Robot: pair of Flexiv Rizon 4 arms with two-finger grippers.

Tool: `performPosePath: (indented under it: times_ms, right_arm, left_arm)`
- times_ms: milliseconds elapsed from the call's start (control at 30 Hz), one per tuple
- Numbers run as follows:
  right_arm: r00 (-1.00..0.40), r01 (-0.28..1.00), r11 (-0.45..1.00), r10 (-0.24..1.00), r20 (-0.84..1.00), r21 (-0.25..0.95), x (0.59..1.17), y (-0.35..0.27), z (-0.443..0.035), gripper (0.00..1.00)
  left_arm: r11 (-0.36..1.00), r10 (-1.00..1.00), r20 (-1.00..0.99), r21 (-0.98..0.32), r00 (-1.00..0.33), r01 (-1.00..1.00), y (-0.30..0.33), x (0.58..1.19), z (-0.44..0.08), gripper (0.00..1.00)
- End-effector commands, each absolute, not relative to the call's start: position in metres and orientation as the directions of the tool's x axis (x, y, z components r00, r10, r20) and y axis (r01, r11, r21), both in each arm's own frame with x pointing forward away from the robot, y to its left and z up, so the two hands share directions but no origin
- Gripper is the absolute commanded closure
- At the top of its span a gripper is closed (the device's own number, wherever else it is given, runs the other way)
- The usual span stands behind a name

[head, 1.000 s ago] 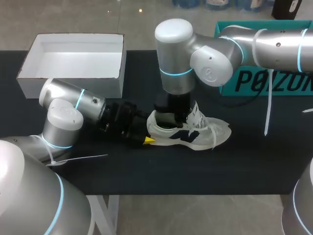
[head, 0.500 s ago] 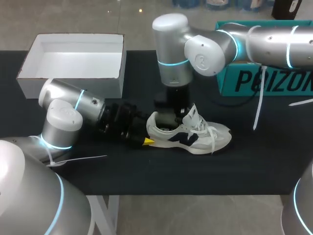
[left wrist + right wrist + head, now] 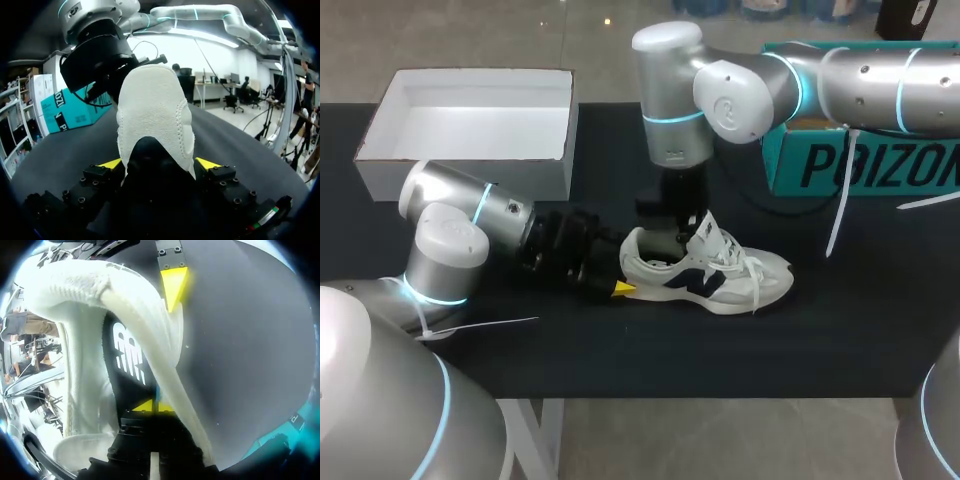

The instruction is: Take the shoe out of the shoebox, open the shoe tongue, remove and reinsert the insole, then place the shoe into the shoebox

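Observation:
A white sneaker (image 3: pixel 725 277) with a dark side logo lies on the black table, toe to the right. My left gripper (image 3: pixel 628 272) stands wide around its heel (image 3: pixel 155 110), one yellow fingertip (image 3: pixel 111 163) against each side. From above, my right gripper (image 3: pixel 667 248) reaches into the shoe opening behind the raised tongue (image 3: pixel 705 235). In the right wrist view its tips (image 3: pixel 154 406) are pinched together on the black insole (image 3: pixel 127 360) inside the shoe (image 3: pixel 120 295); a left fingertip (image 3: pixel 173 282) shows outside the heel wall.
An open white shoebox (image 3: pixel 470 175) stands at the back left of the table. A teal box (image 3: pixel 860 165) sits at the back right, under my right arm. Loose laces (image 3: pixel 757 285) trail by the toe.
My right gripper has closed inside the shoe and its arm has shifted a little left. The shoe's toe has moved slightly. The left arm has kept still.

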State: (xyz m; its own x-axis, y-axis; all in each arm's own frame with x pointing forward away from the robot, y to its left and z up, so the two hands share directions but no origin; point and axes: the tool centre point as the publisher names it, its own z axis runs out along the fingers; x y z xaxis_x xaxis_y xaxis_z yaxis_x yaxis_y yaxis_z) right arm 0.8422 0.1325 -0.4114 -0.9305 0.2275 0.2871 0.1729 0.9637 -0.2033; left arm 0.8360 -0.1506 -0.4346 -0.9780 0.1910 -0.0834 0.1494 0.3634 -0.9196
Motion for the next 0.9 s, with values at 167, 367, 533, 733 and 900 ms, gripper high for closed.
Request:
performPosePath:
  times_ms: [167,367,533,733,900]
  right_arm:
    - [-0.934,0.183,0.964,0.232,0.272,-0.195,0.842,0.133,-0.398,1.0]
    - [-0.939,0.203,0.962,0.245,0.241,-0.185,0.847,0.131,-0.379,1.0]
    - [-0.943,0.217,0.96,0.253,0.216,-0.176,0.853,0.127,-0.363,1.0]
    - [-0.949,0.236,0.958,0.263,0.175,-0.161,0.863,0.124,-0.342,1.0]
    - [-0.948,0.256,0.955,0.278,0.155,-0.15,0.867,0.119,-0.333,1.0]
  left_arm:
    - [0.364,0.189,-0.084,-0.919,-0.978,0.15,-0.152,0.838,-0.437,1.0]
    - [0.364,0.189,-0.084,-0.919,-0.978,0.15,-0.152,0.838,-0.437,1.0]
    - [0.364,0.189,-0.084,-0.919,-0.978,0.15,-0.152,0.838,-0.437,1.0]
    - [0.364,0.189,-0.084,-0.919,-0.978,0.15,-0.152,0.838,-0.437,1.0]
    - [0.364,0.189,-0.084,-0.919,-0.978,0.15,-0.152,0.838,-0.437,1.0]
